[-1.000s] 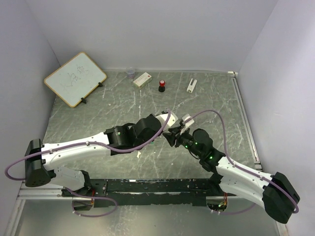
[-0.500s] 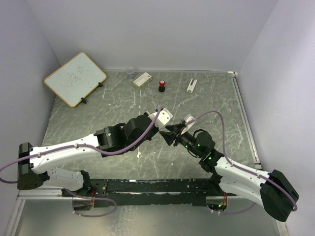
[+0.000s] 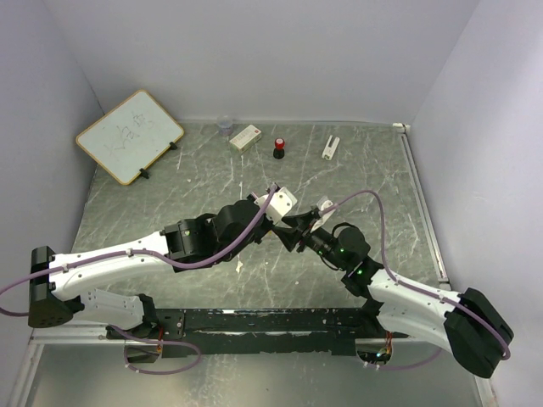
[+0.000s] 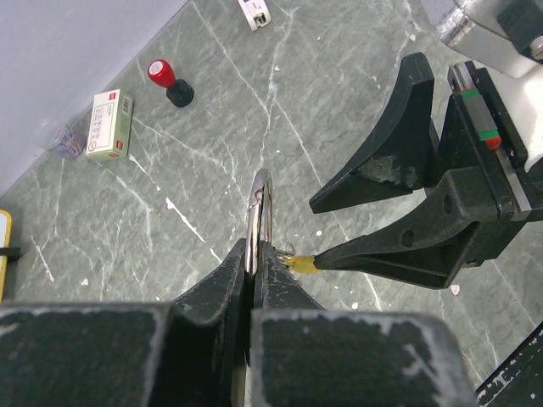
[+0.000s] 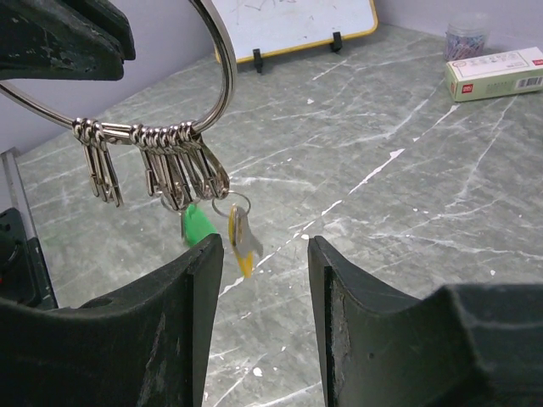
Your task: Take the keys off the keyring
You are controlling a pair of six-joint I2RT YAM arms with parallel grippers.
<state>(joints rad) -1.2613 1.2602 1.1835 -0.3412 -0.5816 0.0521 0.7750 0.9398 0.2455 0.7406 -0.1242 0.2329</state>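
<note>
Left claw [image 4: 253, 254]: clamped on the keyring [image 4: 261, 214]. The ring stands edge-on out of its tips, held clear of the tabletop [image 4: 212, 153].

Right claw [image 5: 265, 254]: fingers spread, nothing gripped. It faces the left claw closely, tips just under the ring.

Keys: both hang below the ring from a row of metal clips [image 5: 170, 165].
- Green key [image 5: 198, 227]: beyond the tip of one right-claw finger, partly hidden by it.
- Yellow key [image 5: 242, 243]: on a small loop [image 5: 229, 203], just inside that same finger and off-centre in the gap. In the left wrist view its tip sits at that finger's point; I cannot tell whether it touches.

Judgement: the step is taking the yellow key.
- Shift the right claw sideways so the key's head lies midway between the pads, then raise it a little so they meet the flat head, not the thin tip.
- Close slowly. The key swings freely and may twist away.
- Keep the green key and the clips out of the bite.
- The left claw should hold firm while the pull runs along the loop's opening.
</note>
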